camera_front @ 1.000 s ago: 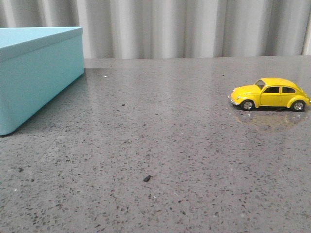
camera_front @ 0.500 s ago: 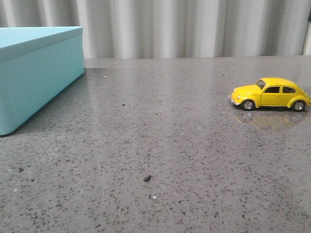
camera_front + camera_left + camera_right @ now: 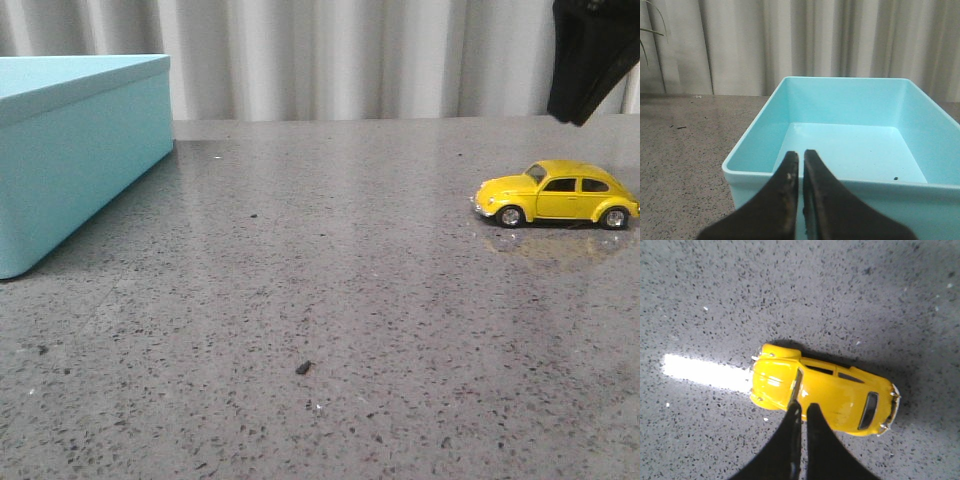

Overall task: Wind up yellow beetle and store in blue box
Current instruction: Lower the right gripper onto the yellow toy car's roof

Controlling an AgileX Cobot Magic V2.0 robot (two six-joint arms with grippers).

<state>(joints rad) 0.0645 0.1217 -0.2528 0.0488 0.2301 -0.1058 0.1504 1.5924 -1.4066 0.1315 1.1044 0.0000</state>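
The yellow beetle (image 3: 556, 194) stands on its wheels at the right of the grey table, nose to the left. It also shows from above in the right wrist view (image 3: 825, 388). My right gripper (image 3: 583, 75) hangs above and slightly behind it, apart from it; its fingers are shut and empty (image 3: 802, 407). The blue box (image 3: 70, 150) stands at the far left, open-topped and empty inside (image 3: 850, 150). My left gripper (image 3: 801, 156) is shut and empty, just in front of the box's near rim.
The speckled grey tabletop (image 3: 330, 300) carries a few dark crumbs, one near the front middle (image 3: 302, 368). A pleated grey curtain (image 3: 360, 55) closes off the back. A small dark speck (image 3: 895, 177) lies on the box floor.
My right gripper has come into the front view at the top right, above the beetle. The beetle and the box have not moved.
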